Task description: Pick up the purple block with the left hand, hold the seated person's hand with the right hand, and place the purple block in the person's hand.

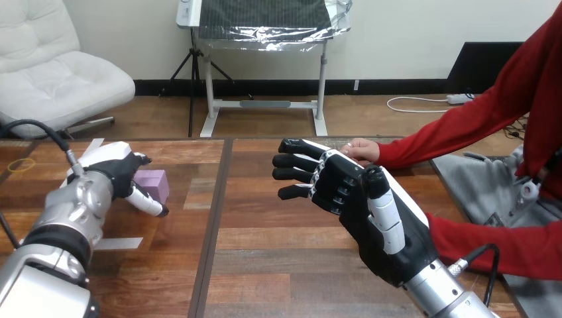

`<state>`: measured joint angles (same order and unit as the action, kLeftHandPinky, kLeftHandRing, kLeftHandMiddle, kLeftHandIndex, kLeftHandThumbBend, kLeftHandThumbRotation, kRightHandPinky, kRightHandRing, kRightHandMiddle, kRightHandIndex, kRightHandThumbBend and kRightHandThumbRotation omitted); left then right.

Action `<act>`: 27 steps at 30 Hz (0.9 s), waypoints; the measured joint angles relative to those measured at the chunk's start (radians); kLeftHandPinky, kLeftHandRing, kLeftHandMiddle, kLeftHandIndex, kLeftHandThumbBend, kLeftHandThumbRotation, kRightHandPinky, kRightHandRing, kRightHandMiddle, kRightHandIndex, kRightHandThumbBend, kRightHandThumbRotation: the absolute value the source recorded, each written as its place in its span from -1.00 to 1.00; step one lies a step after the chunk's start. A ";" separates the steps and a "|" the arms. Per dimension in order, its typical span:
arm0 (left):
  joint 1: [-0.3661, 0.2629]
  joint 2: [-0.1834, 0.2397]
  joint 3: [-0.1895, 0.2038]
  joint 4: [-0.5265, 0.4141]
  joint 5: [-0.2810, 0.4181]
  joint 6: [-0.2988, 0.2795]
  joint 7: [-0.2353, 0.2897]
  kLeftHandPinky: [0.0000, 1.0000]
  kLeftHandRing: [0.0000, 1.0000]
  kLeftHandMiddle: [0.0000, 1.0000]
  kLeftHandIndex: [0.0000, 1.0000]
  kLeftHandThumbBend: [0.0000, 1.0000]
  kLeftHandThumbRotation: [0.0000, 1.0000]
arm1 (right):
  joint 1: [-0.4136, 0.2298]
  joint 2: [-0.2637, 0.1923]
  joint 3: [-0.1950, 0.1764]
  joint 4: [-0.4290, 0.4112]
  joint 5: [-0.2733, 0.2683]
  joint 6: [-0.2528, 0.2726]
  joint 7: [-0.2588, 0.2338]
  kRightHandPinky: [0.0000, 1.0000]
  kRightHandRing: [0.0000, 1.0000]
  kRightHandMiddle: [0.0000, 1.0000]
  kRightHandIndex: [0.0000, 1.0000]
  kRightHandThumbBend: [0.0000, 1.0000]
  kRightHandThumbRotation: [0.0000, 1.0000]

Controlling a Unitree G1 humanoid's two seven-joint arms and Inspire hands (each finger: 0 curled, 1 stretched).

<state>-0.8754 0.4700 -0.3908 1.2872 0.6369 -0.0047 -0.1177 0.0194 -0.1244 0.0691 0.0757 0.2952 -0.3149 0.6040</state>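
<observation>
Block (156, 185) on table (265, 255), right at left hand (114, 173) — gripped or not, cannot tell. Looks light, rigid, flat-faced; pinch opposite sides. Right hand (344, 193) released, spread — just beside person's hand (362, 151).

Taken from head height, facing forward and down across near table (285, 265); left arm (63, 228) at 7 o'clock, right arm (441, 288) at 5 o'clock.
</observation>
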 measured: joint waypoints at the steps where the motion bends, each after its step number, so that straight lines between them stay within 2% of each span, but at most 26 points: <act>1: 0.000 -0.002 -0.002 0.000 0.002 0.001 0.002 0.87 0.90 0.90 0.80 0.17 -0.81 | 0.000 0.000 0.000 0.000 0.000 0.000 0.000 0.47 0.63 0.64 0.67 0.66 1.00; 7: 0.000 -0.013 -0.024 0.000 0.016 0.005 0.005 0.79 0.84 0.85 0.76 0.14 -0.95 | 0.000 0.000 0.000 0.000 0.000 0.000 0.000 0.48 0.64 0.64 0.67 0.67 1.00; 18: 0.000 -0.032 -0.038 0.000 0.027 0.011 0.005 0.58 0.72 0.74 0.72 0.13 -1.00 | 0.000 0.000 0.001 0.000 -0.001 0.000 0.000 0.48 0.63 0.65 0.67 0.69 1.00; 27: -0.011 -0.036 -0.045 0.000 0.040 0.014 0.004 0.45 0.67 0.67 0.71 -0.18 -1.00 | 0.000 0.000 0.001 0.000 -0.002 0.000 0.000 0.48 0.64 0.65 0.67 0.70 1.00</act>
<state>-0.8867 0.4345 -0.4354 1.2874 0.6771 0.0098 -0.1140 0.0195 -0.1246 0.0699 0.0757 0.2934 -0.3150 0.6038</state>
